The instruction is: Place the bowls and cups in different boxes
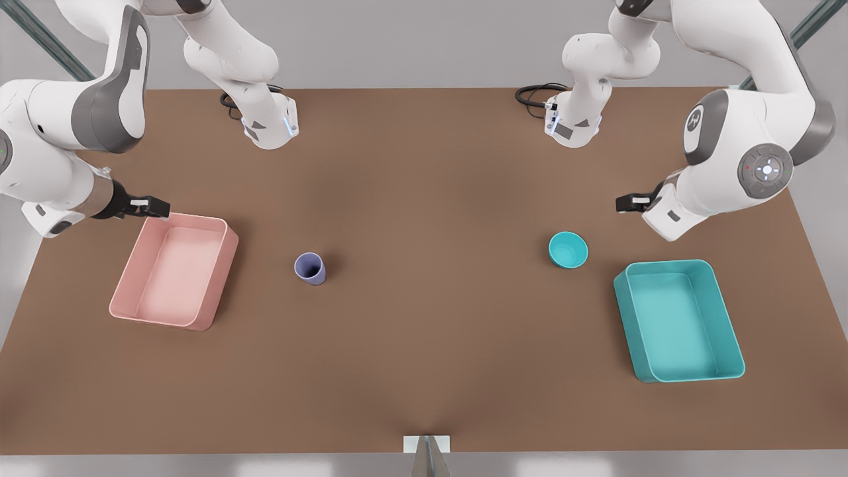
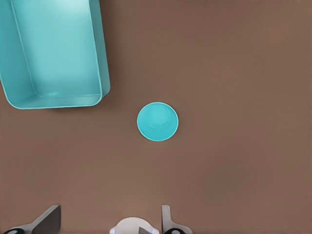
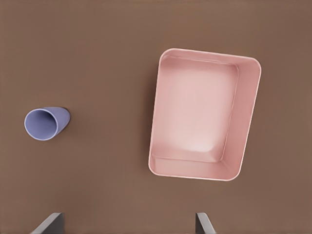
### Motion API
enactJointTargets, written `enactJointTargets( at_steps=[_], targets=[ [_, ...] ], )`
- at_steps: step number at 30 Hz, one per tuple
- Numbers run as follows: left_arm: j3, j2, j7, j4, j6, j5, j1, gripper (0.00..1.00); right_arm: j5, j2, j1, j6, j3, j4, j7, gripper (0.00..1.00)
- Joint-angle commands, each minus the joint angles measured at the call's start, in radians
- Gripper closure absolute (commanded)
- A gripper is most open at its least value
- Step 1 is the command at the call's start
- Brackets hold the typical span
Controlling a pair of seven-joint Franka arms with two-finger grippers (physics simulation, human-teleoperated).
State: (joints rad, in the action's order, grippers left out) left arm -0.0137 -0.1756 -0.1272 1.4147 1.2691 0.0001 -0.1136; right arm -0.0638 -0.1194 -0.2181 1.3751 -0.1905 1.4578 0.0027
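The teal bowl (image 1: 568, 250) (image 2: 157, 121) stands upright on the table, a short way from the teal tray (image 1: 719, 318) (image 2: 100, 58). My left gripper (image 1: 626, 202) (image 2: 109, 220) hovers high at the front view's right, behind the bowl, open and holding nothing. The lavender cup (image 1: 310, 268) (image 3: 45, 124) stands upright near the table's middle, to the right of the pink tray (image 1: 218, 278) (image 3: 155, 122) in the front view. My right gripper (image 1: 156, 207) (image 3: 127, 222) hangs over the pink tray's far left corner, open and holding nothing. Both trays hold nothing.
The brown table (image 1: 424, 344) carries the two arm bases (image 1: 270, 129) (image 1: 573, 126) along its far edge. A small white bracket (image 1: 426, 445) sits at the near edge's centre. Wide bare table lies between cup and bowl.
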Motion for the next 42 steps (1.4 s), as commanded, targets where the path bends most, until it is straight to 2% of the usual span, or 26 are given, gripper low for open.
enactJointTargets(
  at_steps=[1,3,5,6,7,9,11,12,16,19,24,25,27,28,29,30,32,34,36,39,41,42],
  targets=[
    [0.0,-0.001,-0.008,0.0,0.004,0.0,0.0,0.0,0.001,0.0,0.0,0.009,-0.001,0.0,0.002,0.0],
    [-0.012,-0.015,-0.014,0.064,0.079,0.001,-0.017,0.0,0.013,-0.023,0.005,0.013,-0.006,-0.016,0.029,0.0],
    [-0.026,-0.053,-0.031,0.236,0.326,0.09,-0.139,0.0,0.071,-0.135,0.037,0.064,-0.017,-0.079,0.034,0.0],
    [-0.026,-0.102,-0.08,0.259,0.413,0.092,-0.179,0.0,0.056,-0.18,0.08,0.107,-0.015,-0.082,0.049,0.0],
    [-0.026,-0.151,-0.095,0.267,0.492,0.092,-0.199,0.0,0.048,-0.218,0.108,0.156,-0.015,-0.079,0.065,0.0],
    [-0.025,-0.157,-0.095,0.454,0.766,0.095,-0.205,0.0,0.05,-0.258,0.143,0.243,-0.015,-0.053,0.105,0.0],
    [-0.025,-0.162,-0.094,0.513,0.826,0.096,-0.216,0.0,0.051,-0.261,0.164,0.311,-0.015,-0.002,0.132,0.0],
    [-0.025,-0.163,-0.095,0.592,0.883,0.138,-0.218,0.0,0.051,-0.259,0.167,0.346,-0.017,0.032,0.148,0.0],
    [-0.025,-0.196,-0.095,0.667,0.921,0.138,-0.215,0.0,0.065,-0.226,0.187,0.482,-0.017,0.177,0.198,0.0],
    [-0.022,-0.228,-0.094,0.681,0.944,0.161,-0.201,0.0,0.068,-0.187,0.198,0.607,-0.02,0.294,0.232,0.0],
    [-0.022,-0.278,-0.097,0.688,0.943,0.161,-0.195,0.0,0.073,-0.186,0.21,0.697,-0.02,0.377,0.253,0.0],
    [-0.02,-0.288,-0.097,0.687,0.944,0.161,-0.195,0.07,0.071,-0.186,0.21,0.716,-0.021,0.391,0.253,0.0],
    [-0.02,-0.286,-0.095,0.685,0.941,0.161,-0.195,0.55,0.073,-0.155,0.221,0.78,-0.021,0.473,0.253,0.0],
    [-0.019,-0.288,-0.095,0.685,0.94,0.161,-0.195,0.69,0.071,-0.155,0.224,0.788,-0.021,0.489,0.253,0.0],
    [-0.019,-0.288,-0.095,0.684,0.941,0.161,-0.195,0.71,0.073,-0.158,0.232,0.789,-0.021,0.49,0.253,0.0],
    [-0.017,-0.288,-0.097,0.684,0.938,0.187,-0.195,0.79,0.073,-0.172,0.247,0.803,-0.021,0.498,0.253,0.0],
    [-0.017,-0.288,-0.095,0.681,0.938,0.19,-0.195,0.79,0.073,-0.186,0.253,0.834,-0.021,0.515,0.253,0.0],
    [-0.015,-0.269,-0.094,0.665,0.906,0.19,-0.195,0.79,0.073,-0.221,0.266,0.846,-0.021,0.512,0.253,0.0],
    [-0.015,-0.228,-0.126,0.581,0.742,0.19,-0.196,0.79,0.073,-0.241,0.269,0.857,-0.021,0.515,0.253,0.0],
    [-0.017,-0.231,-0.131,0.233,0.374,0.19,-0.183,0.79,0.073,-0.253,0.269,0.916,-0.021,0.558,0.253,0.0],
    [-0.017,-0.291,-0.129,0.016,0.282,0.196,-0.114,0.79,0.073,-0.253,0.269,0.96,-0.021,0.595,0.253,0.0],
    [-0.017,-0.366,-0.12,-0.112,0.26,0.195,-0.043,0.79,0.073,-0.255,0.269,0.975,-0.021,0.608,0.253,0.0]
  ],
)
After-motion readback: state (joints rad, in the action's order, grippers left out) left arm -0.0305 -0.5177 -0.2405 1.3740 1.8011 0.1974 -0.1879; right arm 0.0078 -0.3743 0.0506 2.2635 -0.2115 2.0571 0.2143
